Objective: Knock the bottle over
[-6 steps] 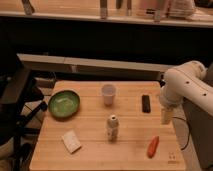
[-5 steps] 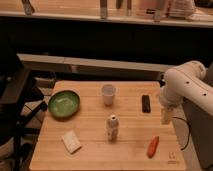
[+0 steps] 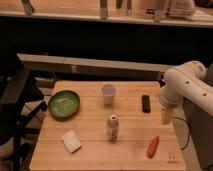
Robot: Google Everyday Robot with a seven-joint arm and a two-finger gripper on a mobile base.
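Observation:
The bottle (image 3: 112, 127) is small and whitish with a narrower neck and white cap. It stands upright near the middle of the wooden table (image 3: 90, 150), a little toward the front. My gripper (image 3: 165, 115) hangs at the table's right edge at the end of the white arm (image 3: 185, 85), well to the right of the bottle and not touching it.
A white paper cup (image 3: 108, 94) stands behind the bottle. A green bowl (image 3: 64, 104) sits at the left, a pale sponge (image 3: 71, 141) at the front left, a black object (image 3: 146, 103) at the right and an orange carrot (image 3: 153, 146) at the front right.

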